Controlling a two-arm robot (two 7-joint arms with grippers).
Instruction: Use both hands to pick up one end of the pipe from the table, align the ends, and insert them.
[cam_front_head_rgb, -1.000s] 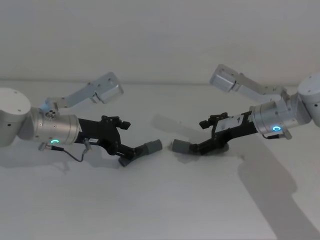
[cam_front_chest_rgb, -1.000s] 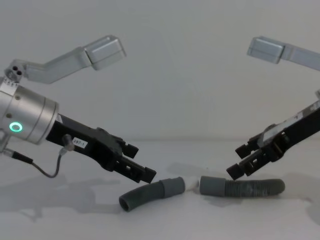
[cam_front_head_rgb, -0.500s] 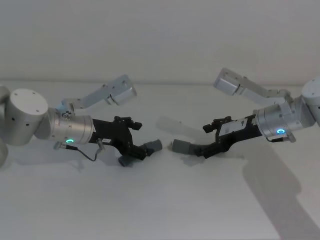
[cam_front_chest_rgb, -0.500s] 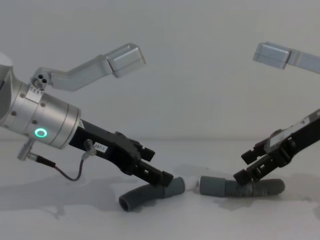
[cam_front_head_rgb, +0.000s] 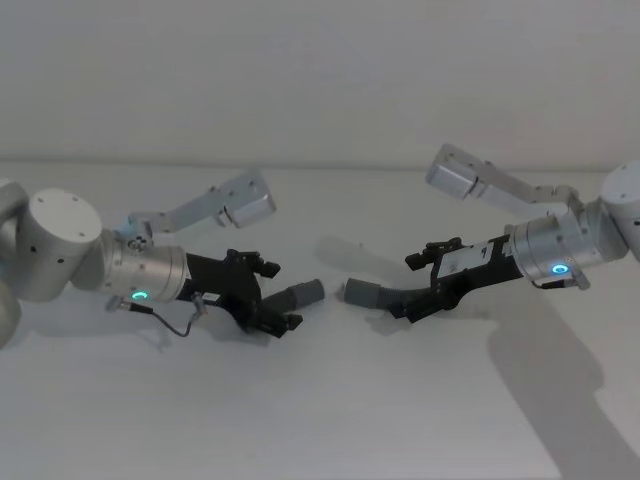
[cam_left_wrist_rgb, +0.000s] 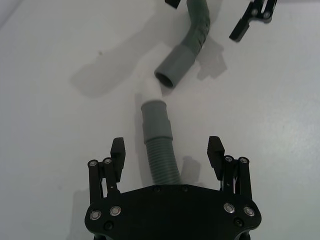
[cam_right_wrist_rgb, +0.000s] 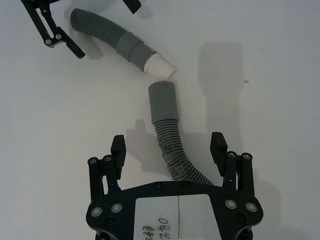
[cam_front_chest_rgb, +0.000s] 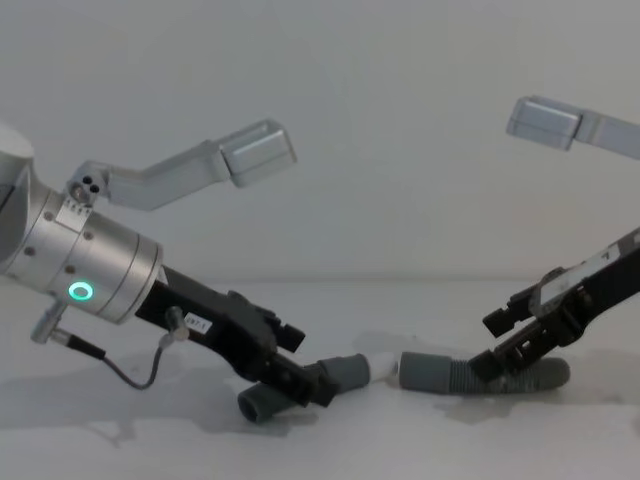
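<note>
Two dark grey corrugated pieces of the pipe lie on the white table (cam_front_head_rgb: 320, 410), their ends facing across a small gap. The shorter curved piece (cam_left_wrist_rgb: 161, 160) has a smooth cuff (cam_front_head_rgb: 306, 293) with a white tip (cam_right_wrist_rgb: 159, 65). The longer piece (cam_right_wrist_rgb: 171, 147) has a plain cuff (cam_front_head_rgb: 362, 291). My left gripper (cam_left_wrist_rgb: 167, 152) is low over the short piece, open, with one finger on each side of the hose. My right gripper (cam_right_wrist_rgb: 168, 150) straddles the long piece the same way, open. From the chest, both grippers (cam_front_chest_rgb: 300, 380) (cam_front_chest_rgb: 500, 360) reach down to the table.
White table surface lies all around the hose pieces, with a plain white wall behind. Both arms' silver elbow links (cam_front_chest_rgb: 255, 150) (cam_front_chest_rgb: 545, 120) stick up above the work area.
Both grippers have come down and moved in toward the hose pieces. Their open fingers now straddle the hoses near the table. The hose pieces have not moved.
</note>
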